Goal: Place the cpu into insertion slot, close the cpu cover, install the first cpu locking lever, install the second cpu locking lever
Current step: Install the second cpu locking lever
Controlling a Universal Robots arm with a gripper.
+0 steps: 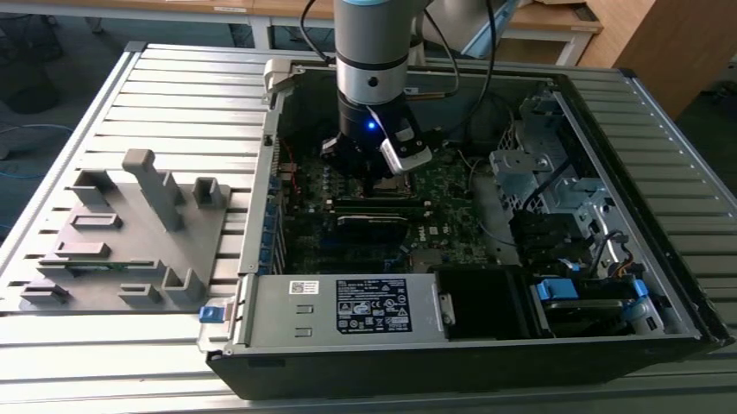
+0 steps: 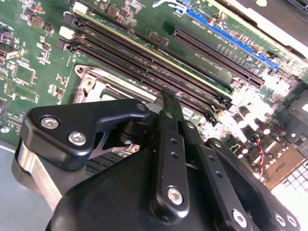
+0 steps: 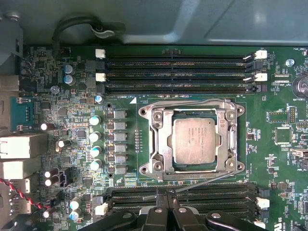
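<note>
Gripper (image 1: 371,172) hung on the arm in the upper centre of the exterior view, reaching down into the open computer case (image 1: 645,216) above the motherboard (image 1: 444,185). In the second wrist view the gripper (image 2: 169,103) had its two black fingers (image 2: 169,144) drawn together to a narrow point, seemingly fully closed with nothing clamped between them, though the tips were partly hidden by the gripper's own body.

In the first wrist view the cpu (image 3: 192,140) lay flat in the insertion slot (image 3: 192,166), its dull silver top facing the camera. The cpu cover (image 3: 160,139) was folded down over it, its frame surrounding the chip on all sides and the chip showing through the square window. One wire locking lever (image 3: 192,102) ran along the cover's edge on the side nearer the memory slots (image 3: 175,72). The other locking lever (image 3: 211,178) slanted away from the opposite edge, its free end pointing toward the gripper (image 3: 166,211). Whether the tips touched that lever could not be told.

At the exterior view's left, a grey fixture tray (image 1: 127,233) sat on the slatted table (image 1: 69,362), well apart from the case. The power supply (image 1: 345,306) filled the case's lower centre.
</note>
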